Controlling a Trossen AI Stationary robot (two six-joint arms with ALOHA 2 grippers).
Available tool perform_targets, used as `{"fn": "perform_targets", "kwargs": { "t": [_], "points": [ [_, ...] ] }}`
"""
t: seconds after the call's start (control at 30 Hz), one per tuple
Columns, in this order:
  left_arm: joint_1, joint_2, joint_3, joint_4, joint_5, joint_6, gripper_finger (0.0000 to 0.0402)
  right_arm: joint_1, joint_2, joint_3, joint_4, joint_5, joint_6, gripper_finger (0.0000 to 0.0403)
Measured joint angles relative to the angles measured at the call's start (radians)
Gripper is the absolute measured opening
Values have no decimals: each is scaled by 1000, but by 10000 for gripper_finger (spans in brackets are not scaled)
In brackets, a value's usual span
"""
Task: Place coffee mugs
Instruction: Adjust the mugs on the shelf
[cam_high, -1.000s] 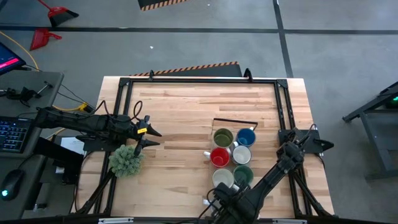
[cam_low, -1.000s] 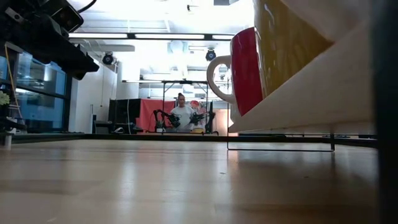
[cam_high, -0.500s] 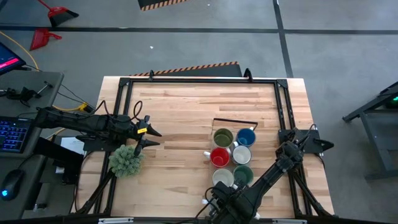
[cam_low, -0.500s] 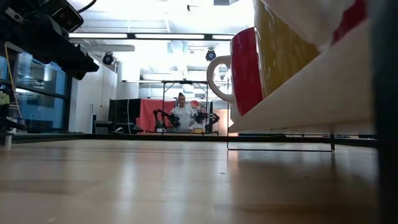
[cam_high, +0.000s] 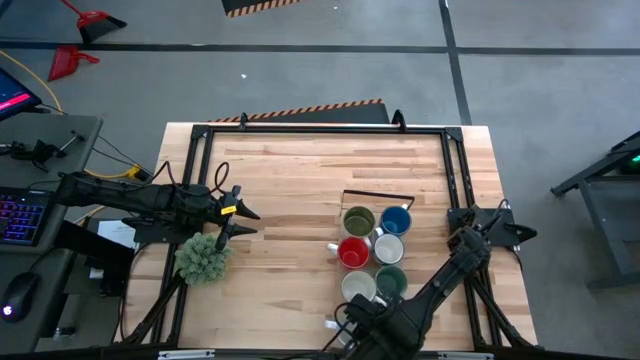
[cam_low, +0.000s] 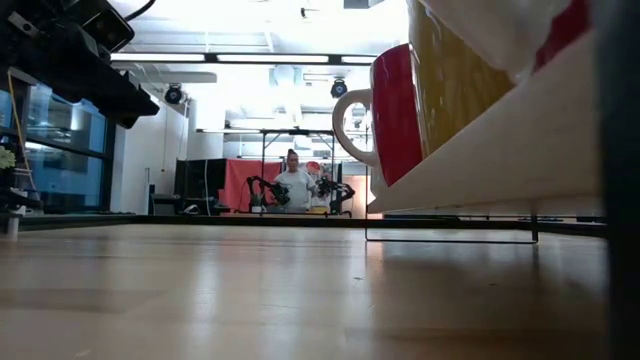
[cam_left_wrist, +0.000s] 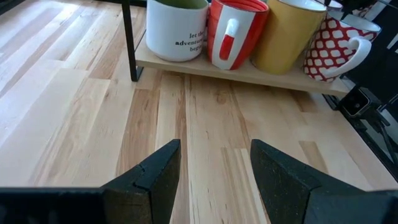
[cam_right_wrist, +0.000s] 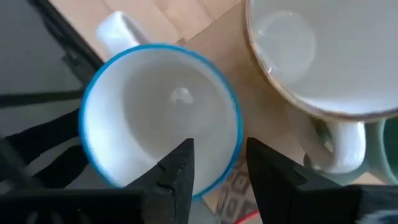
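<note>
The coffee mugs (cam_high: 372, 255) stand packed in two rows on a low wooden stand (cam_left_wrist: 298, 79) toward the table's (cam_high: 290, 180) right half, running from mid-table down to the near edge. The right gripper (cam_right_wrist: 214, 168) hangs directly over the near end of that cluster, its fingers (cam_right_wrist: 177, 171) parted to a moderate gap astride the rim of a blue-rimmed mug (cam_right_wrist: 158, 115), which sits straight below with its handle pointing away from the cream mug (cam_right_wrist: 323, 56) touching its side. The fingers seem clear of the wall, so the mug looks set down rather than held. The left gripper (cam_left_wrist: 214, 171) waits near the table's left edge beside the plant (cam_high: 203, 257), fingers partly open and empty, aimed along the table at the stand well off. The right arm is far nearer; its exit is probably straight up.
</note>
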Motion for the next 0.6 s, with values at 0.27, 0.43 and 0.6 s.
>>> {"fn": "perform_targets", "kwargs": {
  "t": [0.27, 0.43, 0.6],
  "points": [
    [0, 0, 0, -1, 0, 0, 184, 15, -43, 1, 14, 53, 0, 124],
    [0, 0, 0, -9, 0, 0, 184, 48, -78, 1, -30, 49, 5, 124],
    [0, 0, 0, -24, 0, 0, 184, 93, -110, 0, -61, 43, 37, 124]
  ]
}}
